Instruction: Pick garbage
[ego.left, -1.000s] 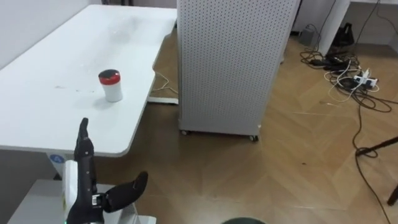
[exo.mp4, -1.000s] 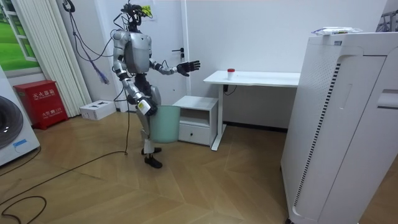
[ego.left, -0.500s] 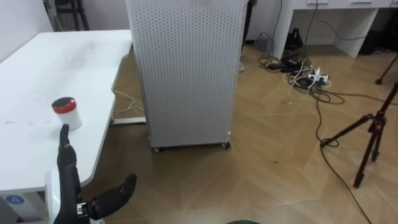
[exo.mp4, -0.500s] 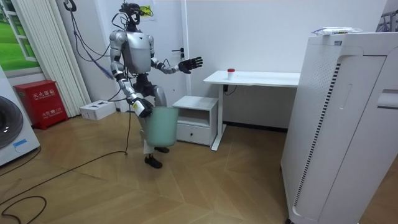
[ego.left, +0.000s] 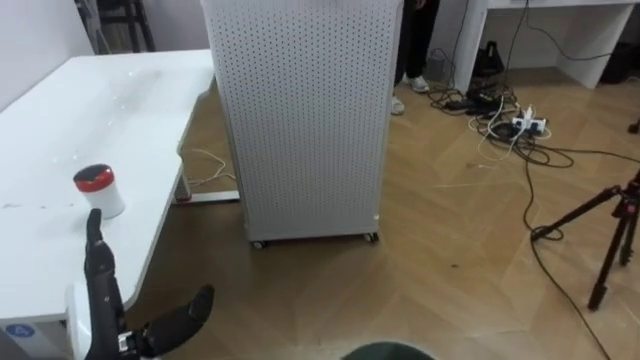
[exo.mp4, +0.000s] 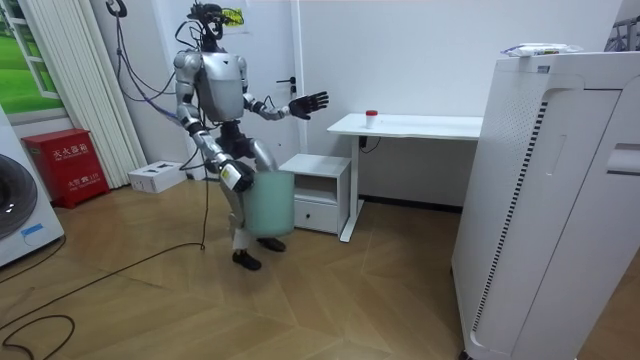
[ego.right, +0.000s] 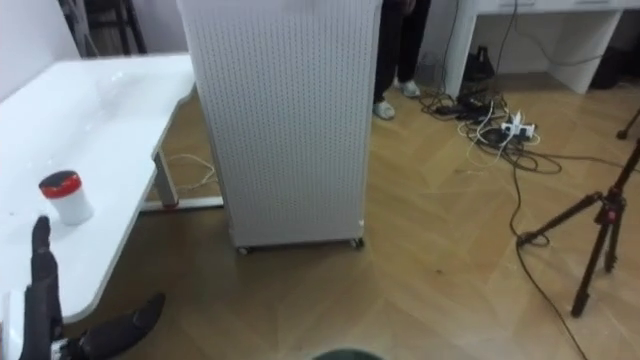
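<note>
the left robot hand (ego.left: 100, 295) hangs at the edge of the white desk (ego.left: 90, 110), fingers straight, thumb spread, holding nothing. the small white jar with a red lid (ego.left: 98, 190) stands on the desk just beyond its fingertips. the right robot hand (exo.mp4: 232, 178) holds the pale green plastic bin (exo.mp4: 268, 205) at the robot's hip.

Count: two white tables (ego.left: 60, 130). One red-lidded jar (ego.left: 98, 190) on the near one. One tall perforated white unit (ego.left: 305, 120). One green bin (exo.mp4: 268, 205). One low white cabinet (exo.mp4: 318, 190). One tripod (ego.left: 600, 230). One red box (exo.mp4: 72, 165), one white box (exo.mp4: 158, 176), one washing machine (exo.mp4: 20, 215).
</note>
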